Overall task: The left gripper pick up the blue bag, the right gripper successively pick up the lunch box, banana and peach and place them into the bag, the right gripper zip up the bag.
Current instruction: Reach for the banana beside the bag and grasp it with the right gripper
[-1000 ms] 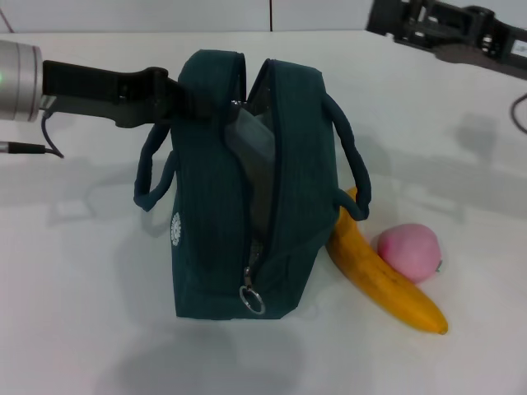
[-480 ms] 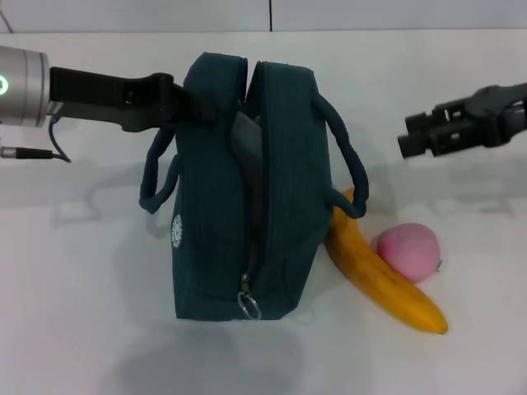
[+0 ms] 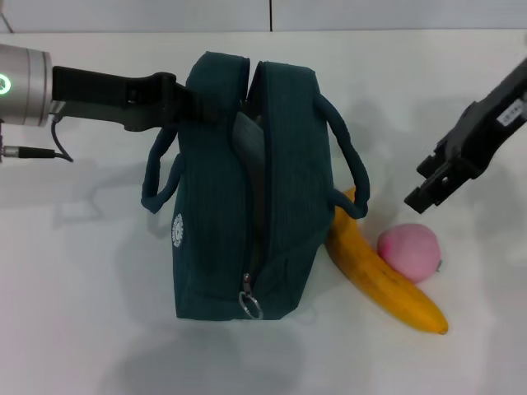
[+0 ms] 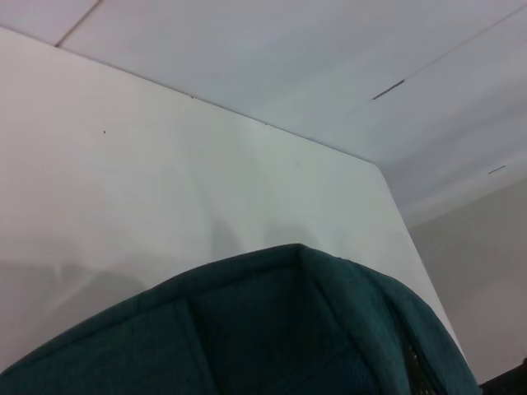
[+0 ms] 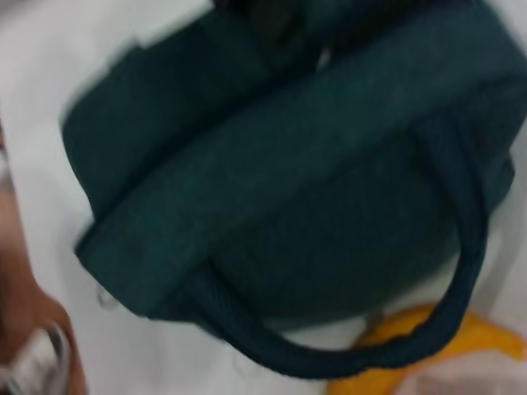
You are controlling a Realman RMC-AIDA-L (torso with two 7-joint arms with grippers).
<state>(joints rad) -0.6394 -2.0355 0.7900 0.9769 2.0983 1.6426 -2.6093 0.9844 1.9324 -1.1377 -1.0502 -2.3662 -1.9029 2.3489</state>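
The blue bag (image 3: 222, 214) stands upright on the white table with its zip undone, and it also shows along the bottom of the left wrist view (image 4: 288, 329) and fills the right wrist view (image 5: 288, 181). My left gripper (image 3: 186, 102) is shut on the bag's upper left rim. Inside the opening a grey edge of the lunch box (image 3: 245, 136) shows. The banana (image 3: 383, 276) lies right of the bag, one end under the bag's handle (image 3: 356, 177). The peach (image 3: 409, 251) touches the banana's right side. My right gripper (image 3: 425, 188) hangs open just above and right of the peach, holding nothing.
The bag's silver ring pull (image 3: 251, 306) hangs at the near end of the zip. A black cable (image 3: 37, 152) trails from the left arm at the far left. The table's back edge meets a wall along the top of the head view.
The right arm has swung from the far back right down and forward to just above the peach. The left gripper and bag have shifted slightly right.
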